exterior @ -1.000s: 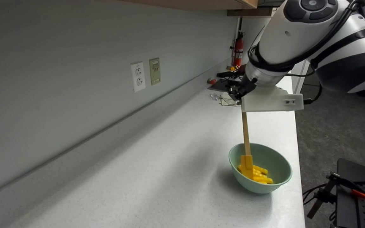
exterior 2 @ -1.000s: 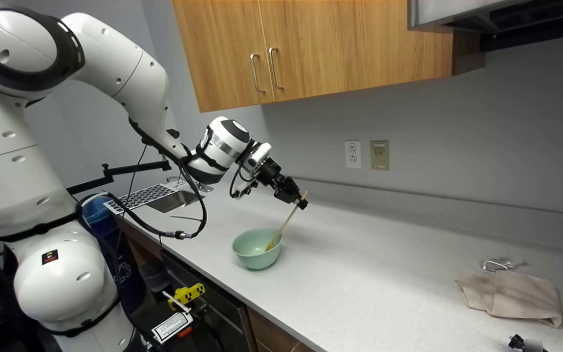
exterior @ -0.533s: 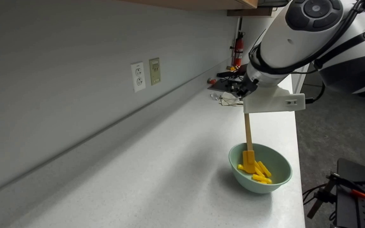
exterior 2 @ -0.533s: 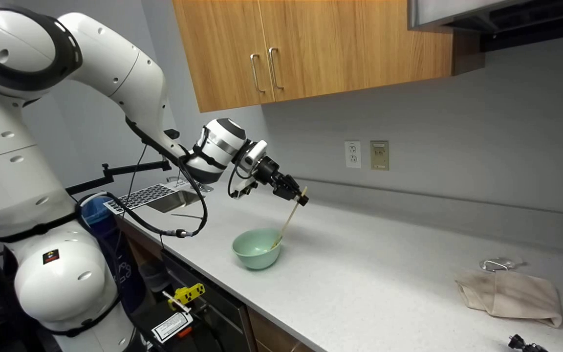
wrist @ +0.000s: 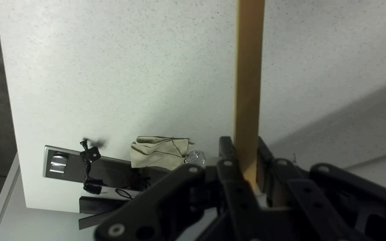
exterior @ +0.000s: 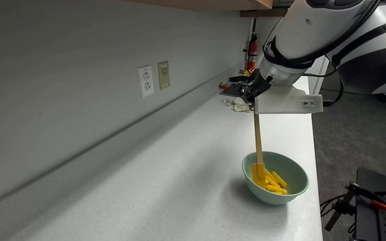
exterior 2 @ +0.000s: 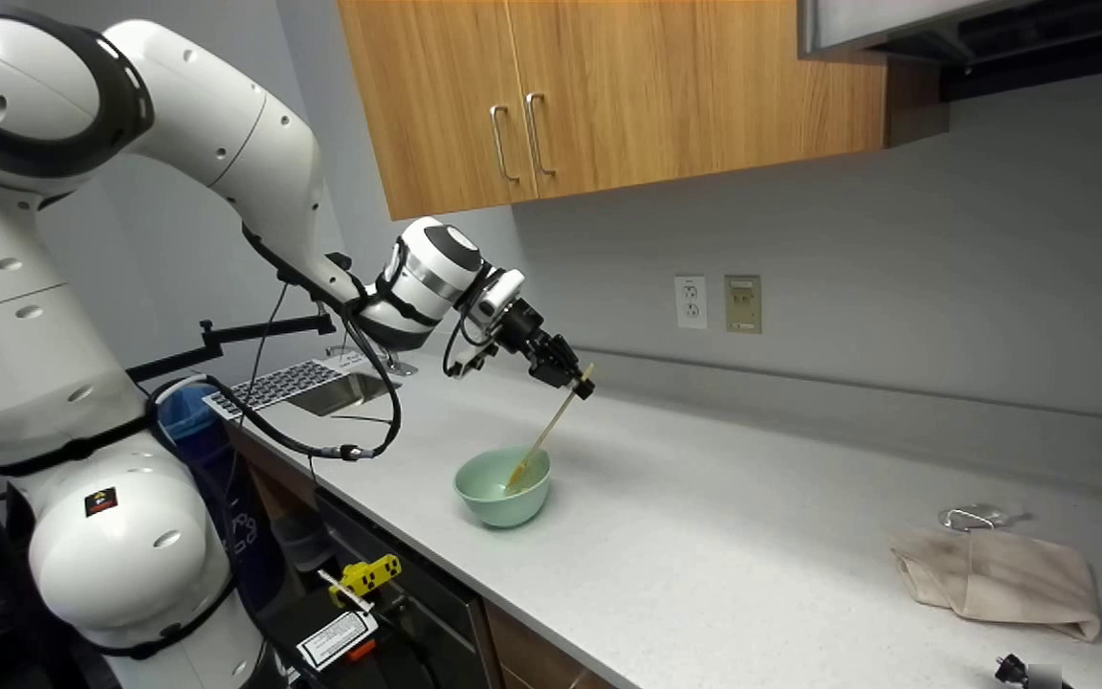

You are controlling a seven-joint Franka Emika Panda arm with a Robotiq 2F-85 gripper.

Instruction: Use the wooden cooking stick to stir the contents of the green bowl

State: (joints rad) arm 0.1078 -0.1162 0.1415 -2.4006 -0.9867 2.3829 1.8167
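The green bowl (exterior: pixel 273 199) stands on the counter in both exterior views (exterior 2: pixel 503 512). The contents, bright yellow pieces (exterior: pixel 276 182), lie in its bottom. My gripper (wrist: pixel 245 147) is shut on the upper part of the wooden cooking stick (wrist: pixel 248 77); in an exterior view the gripper (exterior 2: pixel 584 388) is up and to the right of the bowl. The stick (exterior: pixel 258 140) slants down into the bowl; its flat orange-yellow head is among the pieces, at the bowl's right side in that view. In the wrist view the bowl and contents are out of view.
A folded beige cloth (exterior 2: pixel 996 579) and a clear item (exterior 2: pixel 977 517) lie on the counter (exterior 2: pixel 752 536). A wall with outlets (exterior 2: pixel 691 302) runs behind it. A wooden cabinet (exterior 2: pixel 628 96) hangs above. The counter's front edge passes close to the bowl.
The stick's head has moved within the bowl, toward the right half a second ago and now back left in an exterior view. Some yellow pieces have shifted. The gripper stays shut on the stick.
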